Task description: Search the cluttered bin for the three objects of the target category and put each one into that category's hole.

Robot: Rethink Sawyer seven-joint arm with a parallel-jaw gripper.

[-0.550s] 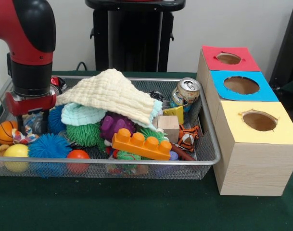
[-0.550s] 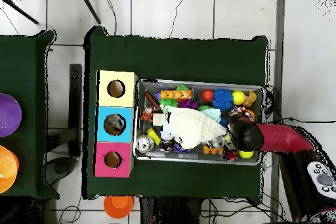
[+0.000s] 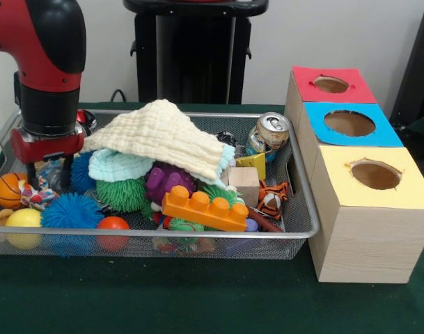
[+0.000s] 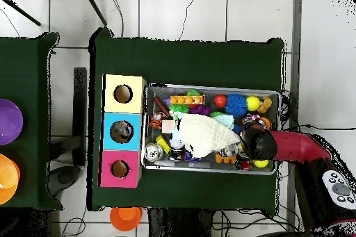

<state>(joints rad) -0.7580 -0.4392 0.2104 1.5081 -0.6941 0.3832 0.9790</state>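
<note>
Gripper [image 3: 48,174] is sunk among balls at bin [image 3: 303,209] end; finger state unclear. No bottles visible, probably under the cloth [image 3: 159,136] beside it. Red hole [image 3: 331,84] lies far across, past the cloth.

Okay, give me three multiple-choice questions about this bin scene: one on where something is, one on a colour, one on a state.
1. Where is the end effector?
A. Over the wooden boxes
B. Down in the silver wire mesh bin, at the end far from the boxes
C. Above bare table

2. What colour surrounds the hole nearest the front camera?
A. Yellow
B. Red
C. Blue

3. How does the cream waffle cloth lie?
A. Folded beside the bin
B. Hanging from the arm
C. Draped over the toy pile

Answers:
B, the arm comes down among balls at that end.
A, the yellow-topped wooden box stands closest.
C, it covers the pile's top.
</note>
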